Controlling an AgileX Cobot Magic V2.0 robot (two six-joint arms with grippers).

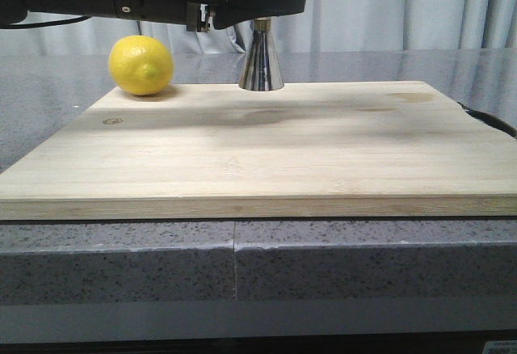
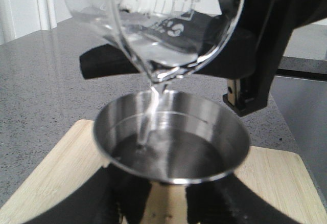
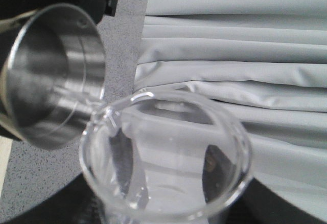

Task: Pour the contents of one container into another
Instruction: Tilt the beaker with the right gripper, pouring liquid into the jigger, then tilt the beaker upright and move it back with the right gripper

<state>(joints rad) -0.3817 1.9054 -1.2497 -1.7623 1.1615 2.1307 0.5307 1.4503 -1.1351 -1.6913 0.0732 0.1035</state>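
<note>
The right tool (image 3: pixel 168 219) holds the tilted beaker (image 2: pixel 153 24), clear liquid streaming into the jigger (image 2: pixel 171 137) gripped by the left tool (image 2: pixel 153 203).

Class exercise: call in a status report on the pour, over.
Left gripper steadies jigger above the board. Right gripper holds beaker tipped, stream running into jigger cup. Lemon sits apart, nothing blocking.

The clear glass beaker (image 2: pixel 158 24), tipped lip-down, pours a thin clear stream into the upright steel jigger (image 2: pixel 171 139).
</note>
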